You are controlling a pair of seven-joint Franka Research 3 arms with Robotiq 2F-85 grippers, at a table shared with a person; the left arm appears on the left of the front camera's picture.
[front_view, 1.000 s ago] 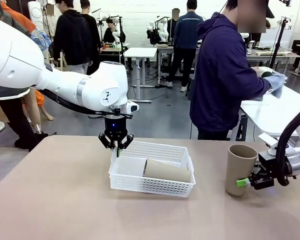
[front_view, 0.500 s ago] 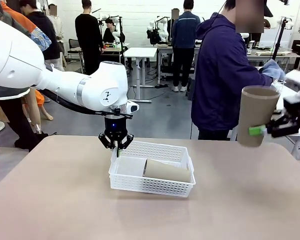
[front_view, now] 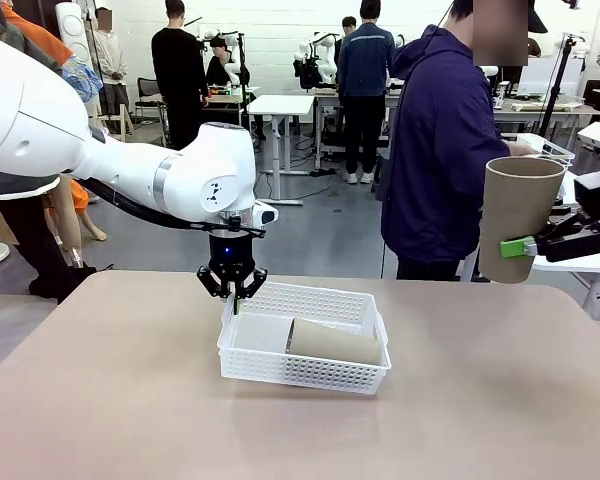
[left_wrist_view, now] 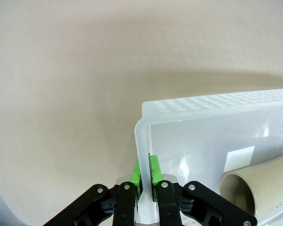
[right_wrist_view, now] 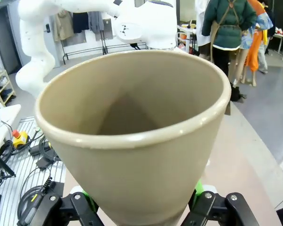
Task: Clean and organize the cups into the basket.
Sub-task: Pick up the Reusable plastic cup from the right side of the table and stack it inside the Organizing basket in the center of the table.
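The white basket (front_view: 280, 370) sits mid-table, with one tan cup (front_view: 335, 342) lying on its side inside. My left gripper (front_view: 232, 291) is shut on the basket's far-left rim. In the left wrist view its green pads (left_wrist_view: 154, 170) pinch the basket wall (left_wrist_view: 203, 106), and the lying cup's mouth (left_wrist_view: 262, 186) shows at lower right. My right gripper (front_view: 526, 247) holds a second tan cup (front_view: 518, 215) upright, high above the table's right edge. In the right wrist view that cup (right_wrist_view: 132, 132) sits between the right gripper's (right_wrist_view: 139, 202) fingers, mouth toward the camera.
A person in a dark hooded top (front_view: 440, 150) stands at the far side, turned toward a white table (front_view: 580, 262) on the right. The tan tabletop (front_view: 110, 400) is bare left of the basket and in front of it.
My right gripper has lifted the tan cup off the table at the right to well above it. The left gripper and the basket have not moved.
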